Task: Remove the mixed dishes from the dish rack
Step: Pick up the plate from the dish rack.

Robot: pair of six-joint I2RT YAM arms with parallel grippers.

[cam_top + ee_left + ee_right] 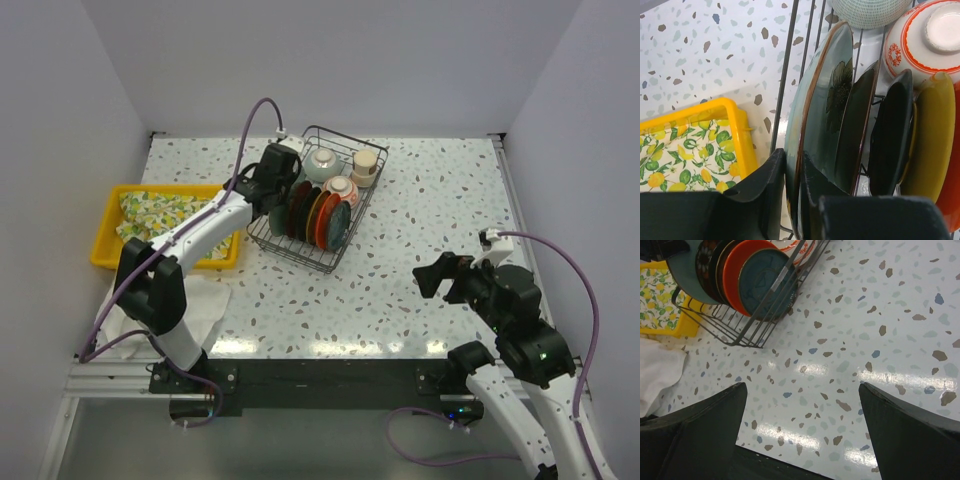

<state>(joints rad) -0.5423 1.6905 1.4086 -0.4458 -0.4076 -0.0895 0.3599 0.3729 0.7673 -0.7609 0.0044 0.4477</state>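
Observation:
The black wire dish rack [355, 215] stands at the table's middle back. Plates stand upright in it: a grey-green plate [812, 115] at the left end, then dark ones, a yellow plate [930, 140] and an orange-red plate [322, 222]. A celadon bowl [322, 163], a red-patterned white bowl [343, 188] and a beige cup [366, 165] sit behind them. My left gripper [794, 165] is shut on the rim of the grey-green plate, one finger on each face. My right gripper [802, 390] is open and empty above the table at the right front.
A yellow plastic tray [110, 225] with a lemon-patterned cloth [160, 215] sits left of the rack. A white cloth [205, 305] lies at the front left, near the table's front edge.

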